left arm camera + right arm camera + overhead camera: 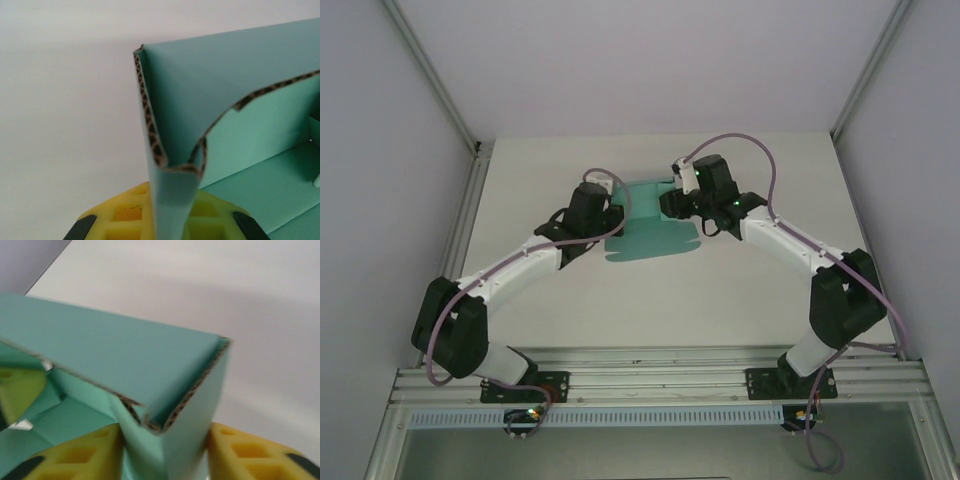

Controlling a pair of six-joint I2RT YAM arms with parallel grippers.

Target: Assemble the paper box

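Observation:
The teal-green paper box is held partly folded above the white table between both arms, its flat flaps spread toward the near side. My left gripper is at its left end. In the left wrist view that gripper is shut on an upright doubled-over side wall of the paper box, with a yellow finger on each side. My right gripper is at the box's right far corner. There, the right gripper is closing on a folded corner wall of the paper box between its yellow fingers.
The white table sits inside a pale-walled enclosure with metal corner posts. An aluminium rail carrying both arm bases runs along the near edge.

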